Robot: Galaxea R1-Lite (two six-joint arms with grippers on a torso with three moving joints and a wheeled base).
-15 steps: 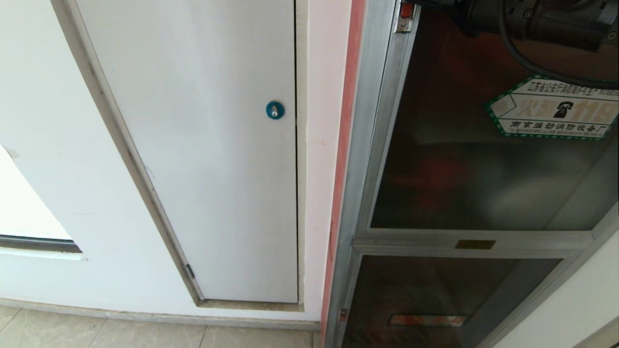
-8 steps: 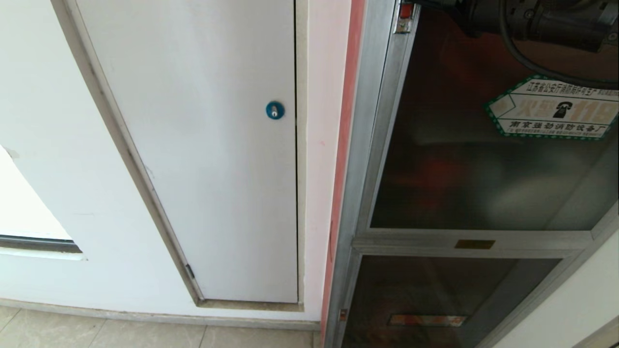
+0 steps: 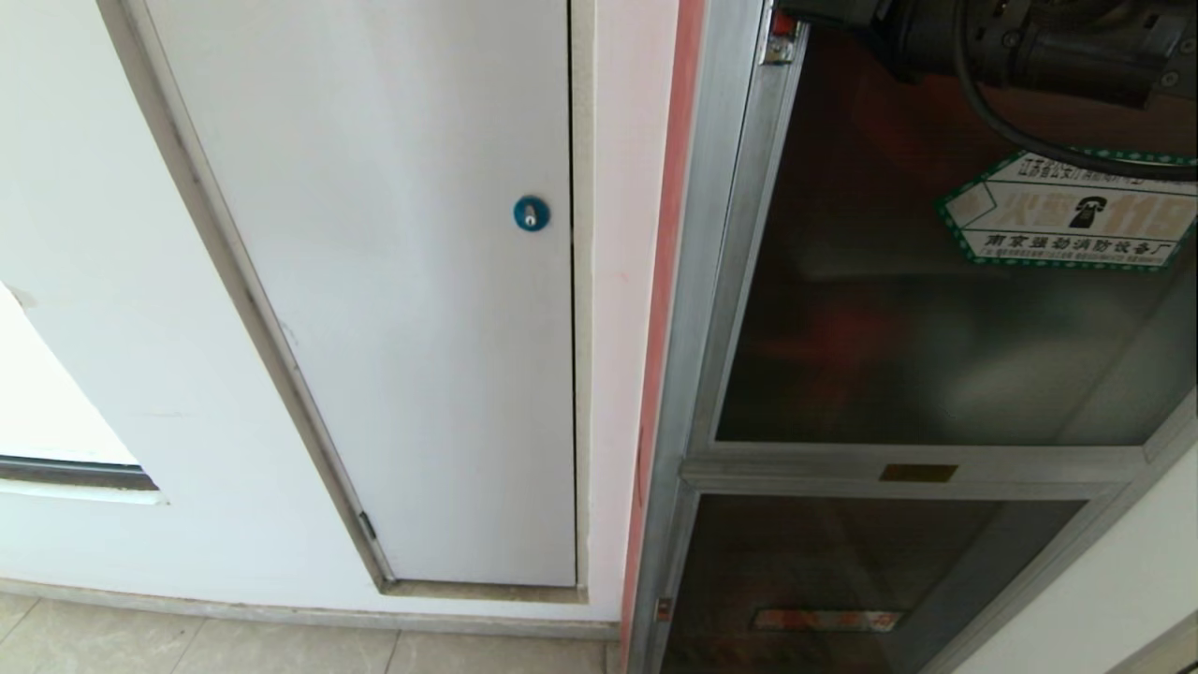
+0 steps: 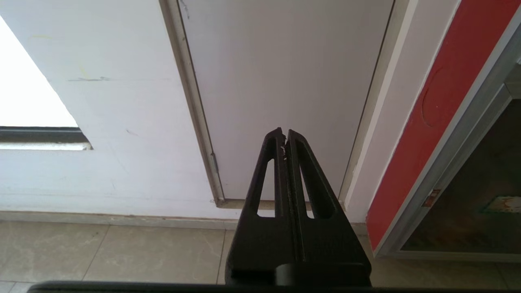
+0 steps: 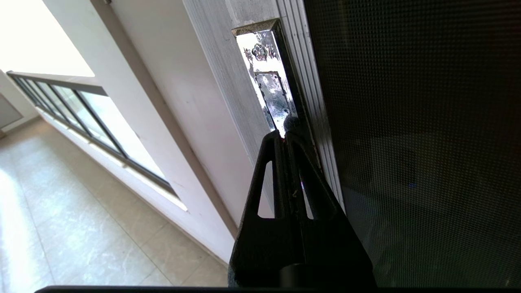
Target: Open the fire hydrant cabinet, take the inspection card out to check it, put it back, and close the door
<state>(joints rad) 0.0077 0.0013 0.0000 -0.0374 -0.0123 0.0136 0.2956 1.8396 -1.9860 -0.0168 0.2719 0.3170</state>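
Observation:
The fire hydrant cabinet (image 3: 697, 281) stands at the right, silver-framed. Its door (image 3: 889, 328) is a dark tinted pane with a green-edged "119" sticker (image 3: 1067, 220). My right arm (image 3: 1011, 37) reaches in along the top of the door. In the right wrist view my right gripper (image 5: 283, 136) is shut, with its tips against the lower end of a shiny latch plate (image 5: 268, 85) on the door's edge, beside the dark glass (image 5: 427, 142). My left gripper (image 4: 284, 134) hangs shut and empty, low before the white wall panel. The inspection card is hidden.
A white panel (image 3: 421, 281) with a blue round lock (image 3: 532, 213) fills the wall left of the cabinet. Below the door are a small brass plate (image 3: 918, 473) and a lower glass panel (image 3: 842, 580). Tiled floor (image 3: 281, 646) runs along the bottom, and a low window (image 5: 101, 118) lies further left.
My right arm has edged slightly to the left along the top of the door. The left arm has not moved.

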